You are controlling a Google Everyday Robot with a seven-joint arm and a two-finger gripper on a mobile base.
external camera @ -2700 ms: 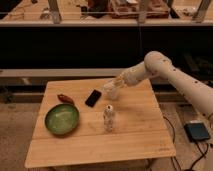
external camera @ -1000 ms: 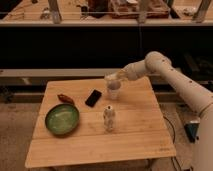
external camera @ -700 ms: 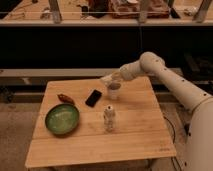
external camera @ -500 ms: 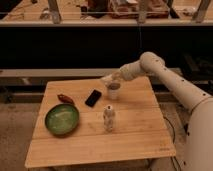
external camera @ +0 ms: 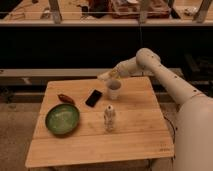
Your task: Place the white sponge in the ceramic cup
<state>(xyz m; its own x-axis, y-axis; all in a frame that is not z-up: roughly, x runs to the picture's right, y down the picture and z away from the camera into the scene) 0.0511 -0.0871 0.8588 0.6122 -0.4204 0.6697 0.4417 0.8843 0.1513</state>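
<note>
The gripper (external camera: 106,75), fingers closed on the flat off-white rectangular sponge (external camera: 102,76), hovers just up-left of the plain white tapered ceramic cup (external camera: 114,90); it should centre over the mouth before releasing.

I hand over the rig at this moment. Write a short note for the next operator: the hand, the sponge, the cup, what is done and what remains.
Hand: in the air over the far edge of the wooden table, just above the ceramic cup and slightly to its left in the picture.
White sponge: none lies on the table; the pale piece at the hand's tip is probably it.
Ceramic cup: upright, right of the black phone.
Done: the sponge seems picked up and is at the cup.
Left: centre it over the rim, lower, release. Mind the small whitish bottle in front of the cup.
</note>
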